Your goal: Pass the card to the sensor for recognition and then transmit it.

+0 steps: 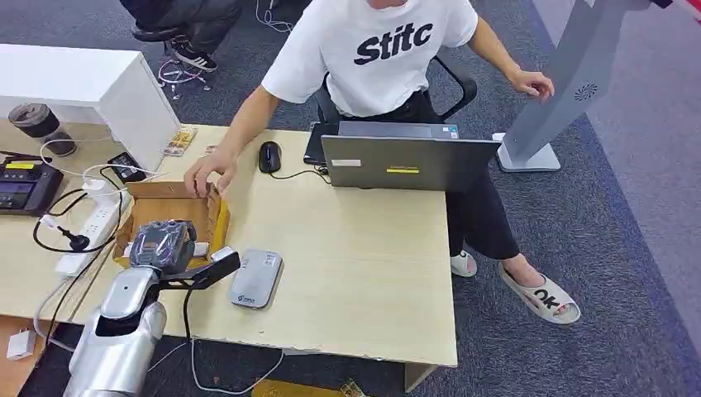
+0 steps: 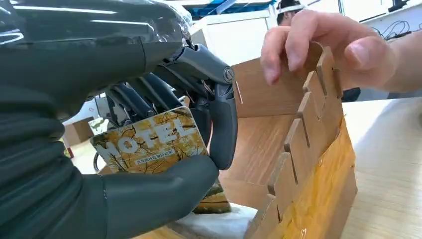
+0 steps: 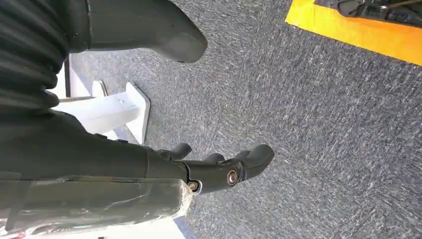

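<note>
Card (image 2: 149,142), rectangular and glossy, printed with yellow-gold foliage and pale letters reading "MOTEL" — pinched in the left hand (image 2: 164,149) between the thick grey thumb and the darker fingers (image 2: 224,124), inside the open brown cardboard box (image 2: 308,164). Long axis tilted in the left wrist view, lettering rising toward the box's far wall; true heading on the table cannot be told. Printed face turned toward the wrist camera.

Seen from the head view, left hand (image 1: 163,244) under clear plastic wrap, lowered into the cardboard box (image 1: 216,222) near the table's left side. Box walls of plain corrugated board, one edge cut in a toothed zigzag, yellow tape along the outer side. A person's hand (image 1: 207,174) resting on the box's far rim, fingers hooked over the edge.

Grey rounded-rectangle sensor pad (image 1: 256,278) flat on the pale wooden table (image 1: 364,273), just beside the box, apart from the card. Grey laptop (image 1: 409,161) and black mouse (image 1: 269,156) farther back.

Right hand (image 3: 219,167) hanging above grey carpet (image 3: 323,124), dark fingers loosely apart, gripping nothing.
</note>
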`<state>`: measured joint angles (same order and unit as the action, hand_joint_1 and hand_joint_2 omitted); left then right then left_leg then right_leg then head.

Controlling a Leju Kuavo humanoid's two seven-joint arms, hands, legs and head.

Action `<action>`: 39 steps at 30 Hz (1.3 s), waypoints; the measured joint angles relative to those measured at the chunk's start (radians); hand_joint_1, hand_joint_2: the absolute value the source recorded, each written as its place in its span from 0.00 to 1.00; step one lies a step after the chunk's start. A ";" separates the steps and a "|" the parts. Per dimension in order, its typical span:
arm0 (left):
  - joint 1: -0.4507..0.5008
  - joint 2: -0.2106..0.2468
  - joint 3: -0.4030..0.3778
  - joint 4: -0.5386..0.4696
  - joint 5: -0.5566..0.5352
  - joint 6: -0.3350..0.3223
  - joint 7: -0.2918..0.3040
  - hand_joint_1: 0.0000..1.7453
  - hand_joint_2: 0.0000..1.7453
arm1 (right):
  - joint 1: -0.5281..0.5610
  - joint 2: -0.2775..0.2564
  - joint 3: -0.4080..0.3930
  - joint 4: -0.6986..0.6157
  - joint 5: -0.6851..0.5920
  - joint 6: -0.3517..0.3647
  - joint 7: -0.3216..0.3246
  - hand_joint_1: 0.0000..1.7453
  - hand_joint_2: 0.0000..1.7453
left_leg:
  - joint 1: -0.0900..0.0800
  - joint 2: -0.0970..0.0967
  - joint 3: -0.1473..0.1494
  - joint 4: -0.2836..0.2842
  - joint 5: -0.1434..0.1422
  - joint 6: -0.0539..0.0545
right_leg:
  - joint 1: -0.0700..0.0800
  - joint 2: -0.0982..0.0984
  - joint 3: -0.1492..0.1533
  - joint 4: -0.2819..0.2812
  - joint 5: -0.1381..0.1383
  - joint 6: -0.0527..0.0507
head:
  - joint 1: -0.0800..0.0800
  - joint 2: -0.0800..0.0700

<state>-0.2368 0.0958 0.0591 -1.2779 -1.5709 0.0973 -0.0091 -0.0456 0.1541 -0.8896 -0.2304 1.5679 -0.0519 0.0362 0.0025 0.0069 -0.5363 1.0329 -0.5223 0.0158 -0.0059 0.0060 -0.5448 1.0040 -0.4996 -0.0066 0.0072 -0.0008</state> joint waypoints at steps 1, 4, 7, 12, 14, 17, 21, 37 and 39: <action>0.000 0.002 0.000 0.000 0.000 0.000 0.005 1.00 1.00 | 0.000 0.000 0.000 0.000 0.000 0.000 0.000 0.00 1.00 | 0.000 0.000 0.000 0.000 0.000 0.000 | 0.000 0.000 0.000 0.000 0.000 0.000 | 0.000 0.000; 0.000 0.011 0.000 0.000 0.000 0.001 0.011 1.00 1.00 | 0.000 0.000 0.000 0.000 0.000 0.000 0.000 0.00 1.00 | 0.000 0.000 0.000 0.000 0.000 0.000 | 0.000 0.000 0.000 0.000 0.000 0.000 | 0.000 0.000; 0.000 0.016 0.000 0.000 0.000 0.001 0.011 1.00 1.00 | 0.000 -0.001 0.000 0.000 0.000 0.000 0.000 0.00 1.00 | 0.000 0.000 0.000 0.000 0.000 0.000 | 0.000 0.000 0.000 0.000 0.000 0.000 | 0.000 0.000; 0.000 0.017 0.000 0.000 0.000 0.002 0.012 1.00 1.00 | 0.000 -0.001 0.000 0.000 0.000 0.000 0.000 0.00 1.00 | 0.000 0.000 0.000 0.000 0.000 0.000 | 0.000 0.000 0.000 0.000 0.000 0.000 | 0.000 0.000; 0.000 0.017 0.000 0.000 0.000 0.002 0.012 1.00 1.00 | 0.000 -0.001 0.000 0.000 0.000 0.000 0.000 0.00 1.00 | 0.000 0.000 0.000 0.000 0.000 0.000 | 0.000 0.000 0.000 0.000 0.000 0.000 | 0.000 0.000; 0.000 0.017 0.000 0.000 0.000 0.002 0.012 1.00 1.00 | 0.000 -0.001 0.000 0.000 0.000 0.000 0.000 0.00 1.00 | 0.000 0.000 0.000 0.000 0.000 0.000 | 0.000 0.000 0.000 0.000 0.000 0.000 | 0.000 0.000; -0.007 0.038 0.000 -0.001 0.000 0.001 0.032 1.00 1.00 | 0.000 -0.002 0.000 0.000 0.000 0.000 0.000 0.00 1.00 | 0.000 0.000 0.000 0.000 0.000 0.000 | 0.000 0.000 0.000 0.000 0.000 0.000 | 0.000 0.000; -0.069 0.105 0.028 -0.075 0.000 -0.044 0.041 1.00 1.00 | 0.001 -0.004 0.000 0.000 0.000 0.000 -0.002 0.00 1.00 | 0.000 0.000 0.000 0.000 0.000 0.000 | 0.000 0.000 0.000 0.000 0.000 0.000 | 0.000 0.000; -0.071 0.109 0.035 -0.080 0.000 -0.047 0.038 1.00 1.00 | 0.001 -0.005 0.000 0.000 0.000 0.000 -0.003 0.00 1.00 | 0.000 0.000 0.000 0.000 0.000 0.000 | 0.000 0.000 0.000 0.000 0.000 0.000 | 0.000 0.000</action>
<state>-0.3078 0.2049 0.0946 -1.3580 -1.5709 0.0507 0.0286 -0.0449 0.1495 -0.8896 -0.2304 1.5679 -0.0519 0.0336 0.0026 0.0065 -0.5363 1.0329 -0.5222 0.0156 -0.0058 0.0060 -0.5447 1.0043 -0.4996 -0.0067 0.0073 -0.0008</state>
